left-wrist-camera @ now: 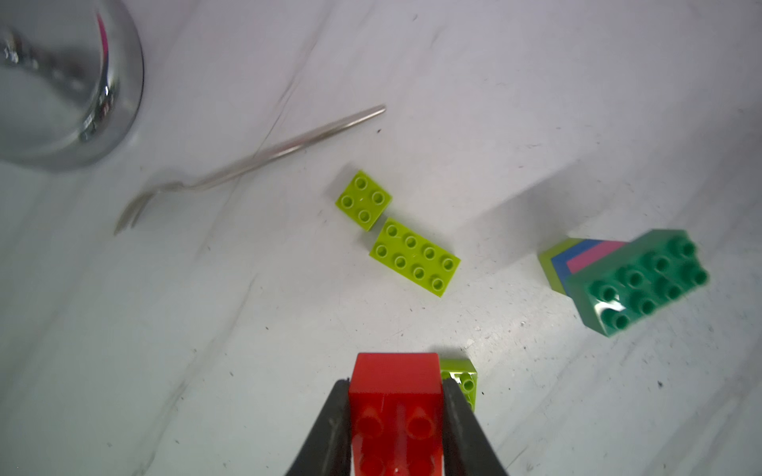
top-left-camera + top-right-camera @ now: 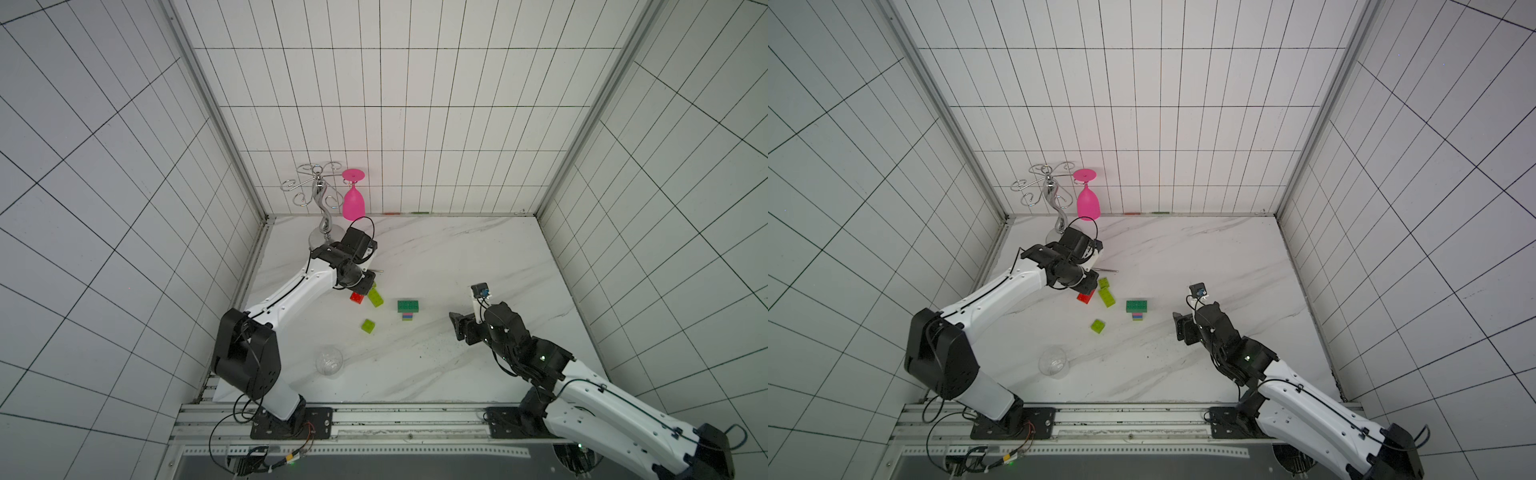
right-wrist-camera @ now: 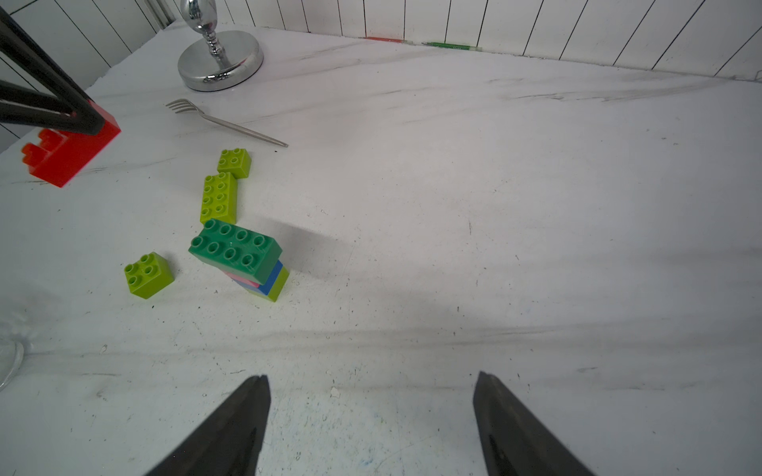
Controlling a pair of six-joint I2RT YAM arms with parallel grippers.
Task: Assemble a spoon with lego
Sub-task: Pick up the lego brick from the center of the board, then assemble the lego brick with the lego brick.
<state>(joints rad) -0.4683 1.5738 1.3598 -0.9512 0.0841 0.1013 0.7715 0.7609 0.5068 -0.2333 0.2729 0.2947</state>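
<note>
Red brick (image 1: pixel 393 371) sits clamped in the closed left gripper (image 1: pixel 396 385), and the half-built spoon (image 2: pixel 407 311) (dark-green top (image 1: pixel 647 284), long axis running arm to arm) stands on the surface (image 2: pixel 457 257) to that gripper's right, between both grippers, slightly nearer the left; right gripper (image 3: pixel 371 375) gapes empty.
</note>
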